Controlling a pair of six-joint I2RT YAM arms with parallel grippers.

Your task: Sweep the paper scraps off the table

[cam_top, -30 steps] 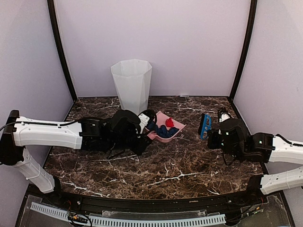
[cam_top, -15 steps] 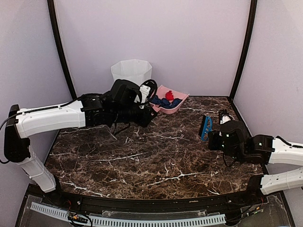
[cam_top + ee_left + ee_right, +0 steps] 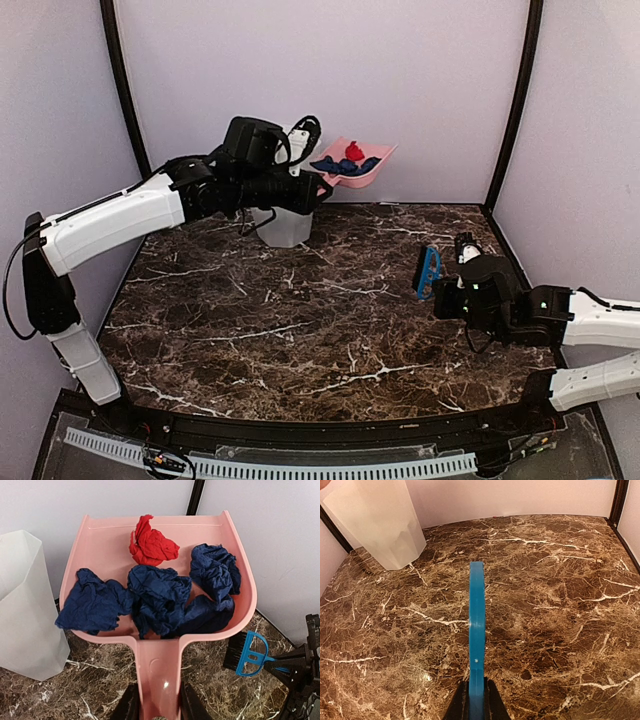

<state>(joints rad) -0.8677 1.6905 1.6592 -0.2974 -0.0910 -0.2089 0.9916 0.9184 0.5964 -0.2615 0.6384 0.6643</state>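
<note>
My left gripper (image 3: 157,711) is shut on the handle of the pink dustpan (image 3: 100,545) and holds it high above the table (image 3: 330,320), next to the white bin (image 3: 285,225). The pan (image 3: 375,165) carries the paper scraps: navy wads (image 3: 157,597) and one red wad (image 3: 150,545). In the top view the scraps (image 3: 345,160) lie in the raised pan. My right gripper (image 3: 476,702) is shut on the blue hand brush (image 3: 476,630), held edge-on above the table's right side; it also shows in the top view (image 3: 428,272).
The translucent white bin (image 3: 380,522) stands at the back left of the table, partly behind my left arm. Purple walls and black corner posts (image 3: 515,100) close the back and sides. The black front rim (image 3: 300,425) runs along the near edge.
My left arm has lifted the dustpan with its scraps from the tabletop up and back to bin height. The right gripper with the brush has barely moved.
</note>
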